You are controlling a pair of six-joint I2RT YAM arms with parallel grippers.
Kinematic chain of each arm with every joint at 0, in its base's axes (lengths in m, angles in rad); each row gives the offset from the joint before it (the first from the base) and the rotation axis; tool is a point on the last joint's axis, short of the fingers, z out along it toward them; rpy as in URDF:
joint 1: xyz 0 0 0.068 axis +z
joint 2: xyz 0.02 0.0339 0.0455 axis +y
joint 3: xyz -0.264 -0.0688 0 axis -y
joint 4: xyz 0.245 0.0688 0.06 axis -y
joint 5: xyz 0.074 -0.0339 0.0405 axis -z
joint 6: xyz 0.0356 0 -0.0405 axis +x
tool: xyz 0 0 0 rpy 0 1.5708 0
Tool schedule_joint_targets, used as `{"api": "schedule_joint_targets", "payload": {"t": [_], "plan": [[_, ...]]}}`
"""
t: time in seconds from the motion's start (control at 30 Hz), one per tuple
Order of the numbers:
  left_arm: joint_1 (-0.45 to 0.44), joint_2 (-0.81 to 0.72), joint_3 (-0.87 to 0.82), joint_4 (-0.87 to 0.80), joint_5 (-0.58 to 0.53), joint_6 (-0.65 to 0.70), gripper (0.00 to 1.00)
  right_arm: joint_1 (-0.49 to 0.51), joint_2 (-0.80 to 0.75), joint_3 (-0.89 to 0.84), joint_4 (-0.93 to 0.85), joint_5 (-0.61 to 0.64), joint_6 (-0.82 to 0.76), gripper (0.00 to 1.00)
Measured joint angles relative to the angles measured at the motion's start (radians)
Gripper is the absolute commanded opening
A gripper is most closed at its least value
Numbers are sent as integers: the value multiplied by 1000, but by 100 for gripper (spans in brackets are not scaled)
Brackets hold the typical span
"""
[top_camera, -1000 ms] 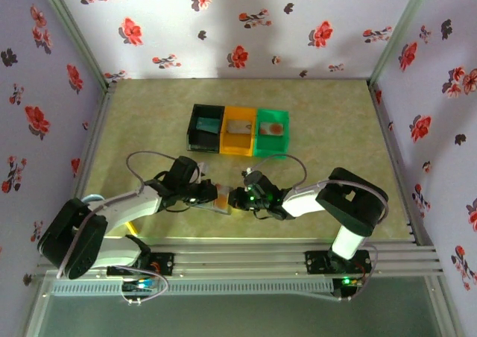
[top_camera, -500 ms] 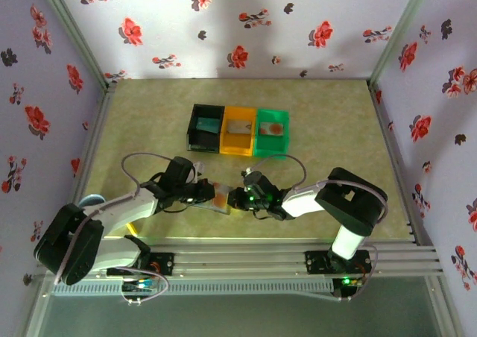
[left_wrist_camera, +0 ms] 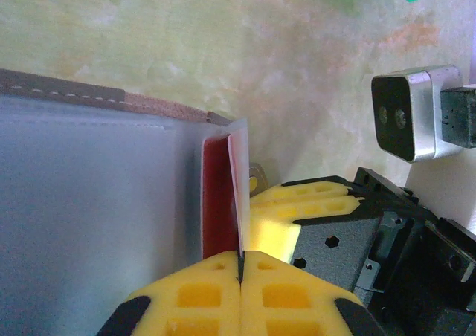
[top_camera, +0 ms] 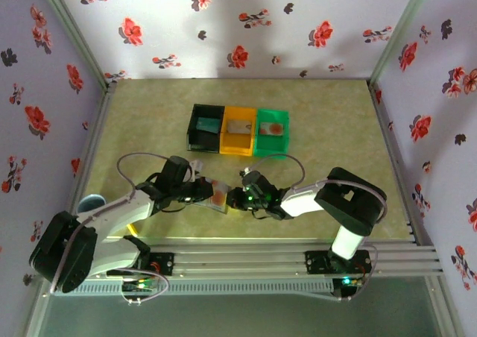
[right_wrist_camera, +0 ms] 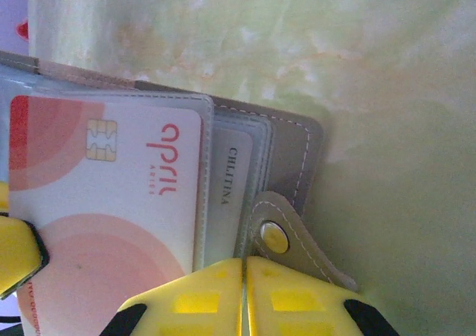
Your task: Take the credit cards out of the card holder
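Note:
The grey card holder (right_wrist_camera: 294,154) lies open on the table between both grippers (top_camera: 221,203). A pale credit card (right_wrist_camera: 111,187) with an orange-red round mark sits in its clear pocket, and a grey card (right_wrist_camera: 227,195) is tucked behind it. My right gripper (right_wrist_camera: 244,265) is slightly open at the holder's edge beside the snap tab (right_wrist_camera: 279,236). My left gripper (left_wrist_camera: 240,260) is shut on the thin edge of a credit card (left_wrist_camera: 238,195), seen edge-on with a red face, sticking out of the holder's grey panel (left_wrist_camera: 89,210). The two grippers (top_camera: 203,191) (top_camera: 237,198) nearly touch.
Black (top_camera: 195,128), orange (top_camera: 226,132) and green (top_camera: 285,128) bins stand in a row at mid-table beyond the grippers; the orange and green ones each hold a card. Flowered walls close the table on three sides. The right gripper's body (left_wrist_camera: 372,239) sits right next to my left fingers.
The left arm has drawn slightly to the left, its elbow sinking towards the near edge, with the card still pinched. The right arm has stayed in place at the holder.

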Motion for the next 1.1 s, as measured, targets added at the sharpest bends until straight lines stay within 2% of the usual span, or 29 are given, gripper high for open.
{"api": "schedule_joint_targets", "payload": {"t": [0.57, 0.87, 1.1], "plan": [[-10, 27, -40, 23, 0, -5, 0, 3, -117, 60, -169, 32, -40, 11], [-47, 54, -58, 109, -1, -47, 0, 3, -104, 103, -153, 32, -40, 7], [-53, 53, -82, 156, -9, -76, 0, 3, -47, 95, -90, 46, 18, 5]]}}
